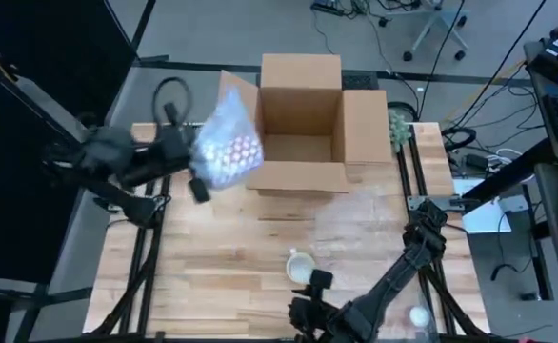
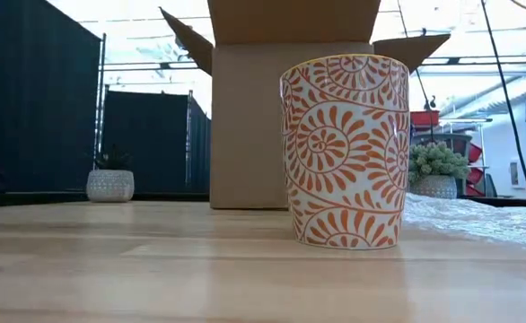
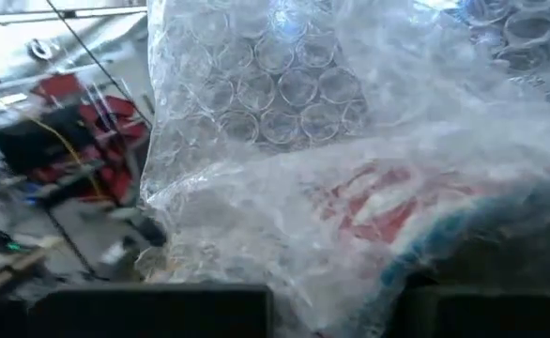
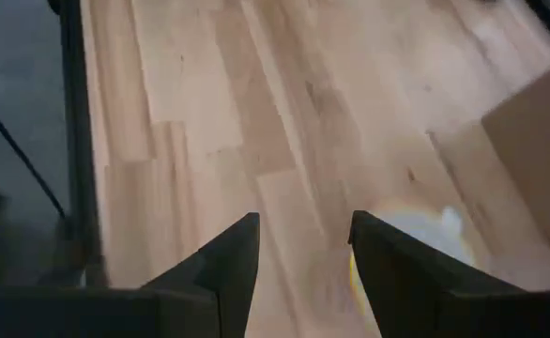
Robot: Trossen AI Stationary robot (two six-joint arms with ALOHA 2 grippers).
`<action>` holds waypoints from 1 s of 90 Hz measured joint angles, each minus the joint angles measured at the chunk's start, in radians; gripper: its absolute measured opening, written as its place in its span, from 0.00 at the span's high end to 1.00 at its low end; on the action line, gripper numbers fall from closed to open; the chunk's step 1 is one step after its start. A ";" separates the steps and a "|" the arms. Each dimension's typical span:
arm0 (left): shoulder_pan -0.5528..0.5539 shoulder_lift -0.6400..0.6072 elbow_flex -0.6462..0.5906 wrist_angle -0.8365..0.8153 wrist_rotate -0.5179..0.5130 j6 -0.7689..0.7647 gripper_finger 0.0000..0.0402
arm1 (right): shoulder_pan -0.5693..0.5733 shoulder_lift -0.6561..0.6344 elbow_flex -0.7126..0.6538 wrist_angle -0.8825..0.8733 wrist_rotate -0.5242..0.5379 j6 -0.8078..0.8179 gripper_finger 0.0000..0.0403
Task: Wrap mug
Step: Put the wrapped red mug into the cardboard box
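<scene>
Bubble wrap [image 1: 227,143] hangs clamped in left gripper [image 1: 199,181], probably lifted for lowering into cardboard box; right gripper [image 4: 303,263], fingers apart, waits nearby.

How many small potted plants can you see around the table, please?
2: one potted plant left of the cardboard box, another right of it behind the mug. Others may be hidden.

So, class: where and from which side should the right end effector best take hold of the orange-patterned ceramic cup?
The orange-patterned ceramic cup stands upright on the wooden table, mouth open, with its handle showing. Its wall is straight and round, so probably come from above and pinch the rim, one finger inside, one outside. The open right end effector waits just beside it.
</scene>
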 joint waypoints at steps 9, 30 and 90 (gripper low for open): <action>0.115 0.076 0.000 0.048 0.053 0.051 0.95 | 0.025 0.000 0.000 -0.091 0.001 0.122 0.61; 0.347 0.277 0.084 0.088 0.250 0.024 0.95 | 0.093 0.000 0.000 -0.233 0.004 0.363 0.61; 0.555 0.691 0.120 -0.200 0.462 0.049 0.95 | 0.193 0.000 0.001 -0.199 0.101 0.686 0.61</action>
